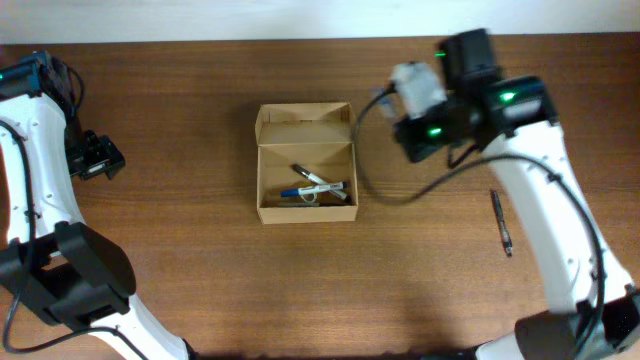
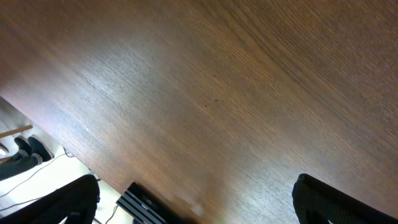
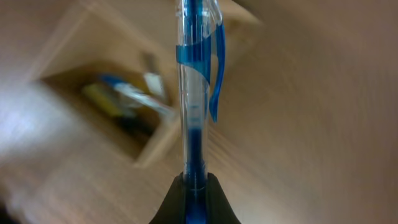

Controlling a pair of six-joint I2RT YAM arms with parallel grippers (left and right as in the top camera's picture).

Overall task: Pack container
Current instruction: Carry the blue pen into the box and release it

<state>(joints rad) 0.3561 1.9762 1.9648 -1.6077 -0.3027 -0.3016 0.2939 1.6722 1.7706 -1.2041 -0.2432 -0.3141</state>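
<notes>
The overhead view showed the container (image 1: 305, 122) in the middle of the desk (image 1: 200, 280), with its flap lid open toward the far edge. A dark pen (image 1: 501, 222) lay on the wood to the right, well apart from it. The overhead view did not show any grip.

Only the right wrist view showed the right gripper (image 3: 194, 190) closed on a clear blue pen (image 3: 191, 93), which stood upright between its fingers. The left wrist view showed the left gripper (image 2: 198, 202) with its fingers wide apart over bare wood, holding nothing.

The desk was brown wood with fine grain, and beyond its edge there was a pale floor (image 2: 31, 186).

I counted one container, two grippers, one pen held and one on the desk. There were at least two pens in the container (image 1: 318, 186).
</notes>
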